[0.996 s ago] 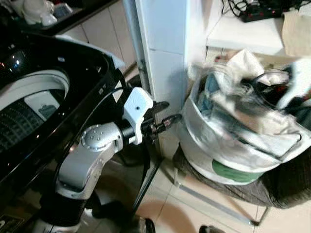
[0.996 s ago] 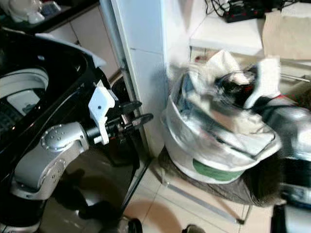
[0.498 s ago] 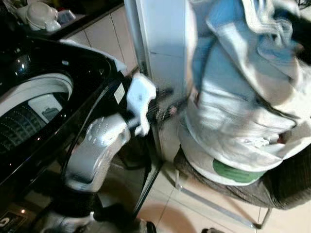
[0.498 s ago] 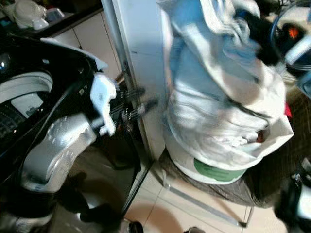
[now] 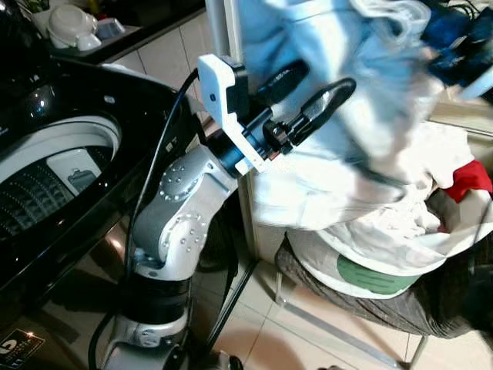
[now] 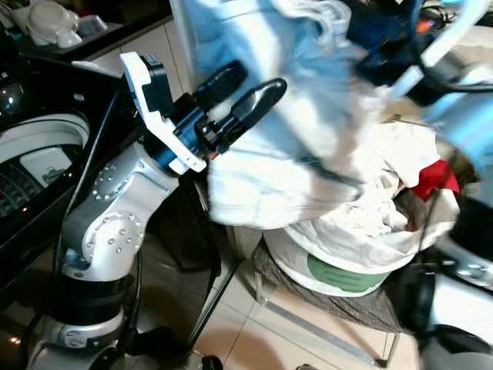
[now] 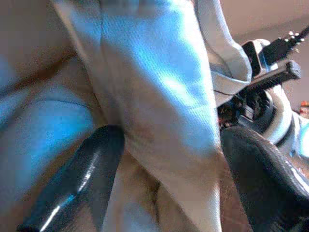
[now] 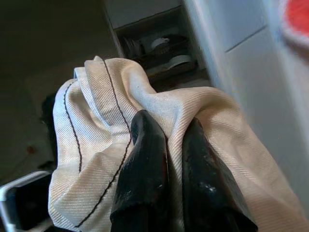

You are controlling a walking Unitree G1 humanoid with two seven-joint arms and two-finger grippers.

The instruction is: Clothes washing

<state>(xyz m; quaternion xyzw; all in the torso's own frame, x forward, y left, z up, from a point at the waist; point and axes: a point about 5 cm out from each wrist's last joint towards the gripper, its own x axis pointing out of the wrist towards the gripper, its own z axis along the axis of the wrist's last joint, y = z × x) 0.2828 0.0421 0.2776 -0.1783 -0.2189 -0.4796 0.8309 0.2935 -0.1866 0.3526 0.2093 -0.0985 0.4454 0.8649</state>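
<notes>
Up at the right of the head views, the right gripper [image 8: 166, 145] pinches a bunched fold of a pale garment [image 5: 347, 85], its two black fingers [image 8: 145, 169] closed close together on the cloth. In the right wrist view that cloth is cream twill with a thin dark stitched line running along its seams. The garment hangs high above the laundry bag [image 5: 370, 270], blurred, pale blue and white, and drapes down past the bag's rim.

The left gripper [image 5: 304, 96] is raised beside the hanging cloth, its fingers spread apart; in the left wrist view a fold of the light fabric lies between the two fingertips [image 7: 82, 169], which do not close on it.

The laundry bag is a white sack with a green patch on its front, sitting on a dark woven chair [image 5: 362, 304] with metal legs. More clothes fill it: white pieces and a red item [image 5: 466, 181] near its right edge.

At the left stands the washing machine [image 5: 85, 177], glossy black, lid open, its ribbed drum [image 5: 31, 200] visible. A white tiled pillar [image 5: 231, 38] rises between the machine and the bag. The floor [image 5: 293, 339] is pale tile.
</notes>
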